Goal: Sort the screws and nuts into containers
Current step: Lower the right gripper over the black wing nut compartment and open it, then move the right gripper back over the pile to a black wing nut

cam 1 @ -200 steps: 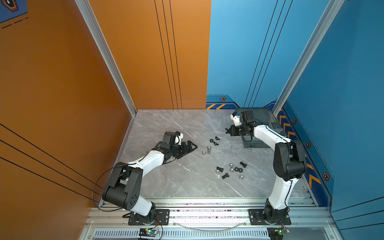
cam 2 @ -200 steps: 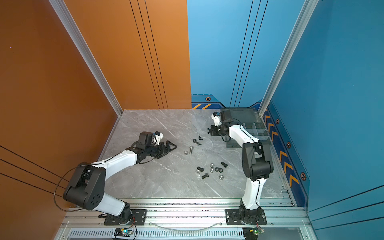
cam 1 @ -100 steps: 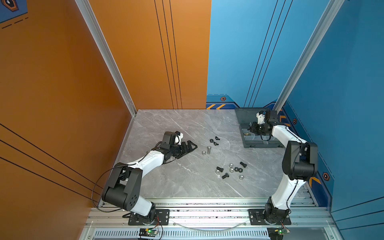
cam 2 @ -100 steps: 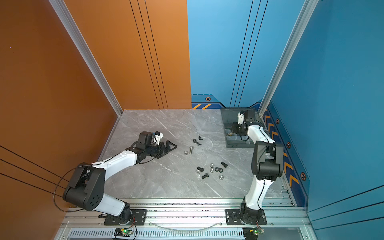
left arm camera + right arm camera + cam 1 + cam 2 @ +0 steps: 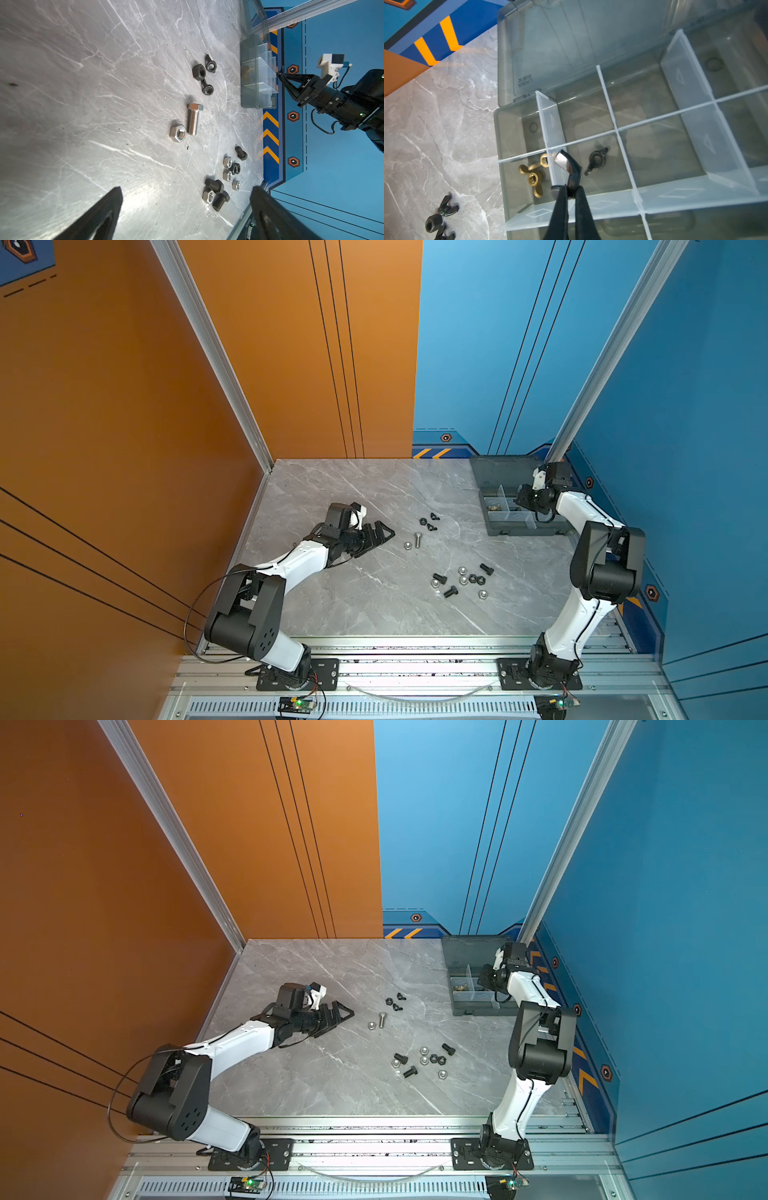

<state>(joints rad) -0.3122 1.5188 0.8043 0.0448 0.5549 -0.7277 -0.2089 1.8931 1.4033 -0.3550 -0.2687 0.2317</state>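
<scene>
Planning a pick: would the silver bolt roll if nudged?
Probably slightly: the silver bolt lies on its side, so its round shank may roll, though the hex head should check that. Solid-looking metal: likely stiff, heavy for its size.

Grey marble tabletop (image 5: 353,605) w/ orange wall (image 5: 124,406) & blue wall (image 5: 685,406).

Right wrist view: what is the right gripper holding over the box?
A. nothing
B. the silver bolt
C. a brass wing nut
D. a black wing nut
D: the right gripper is shut on a black wing nut above the box.
</scene>
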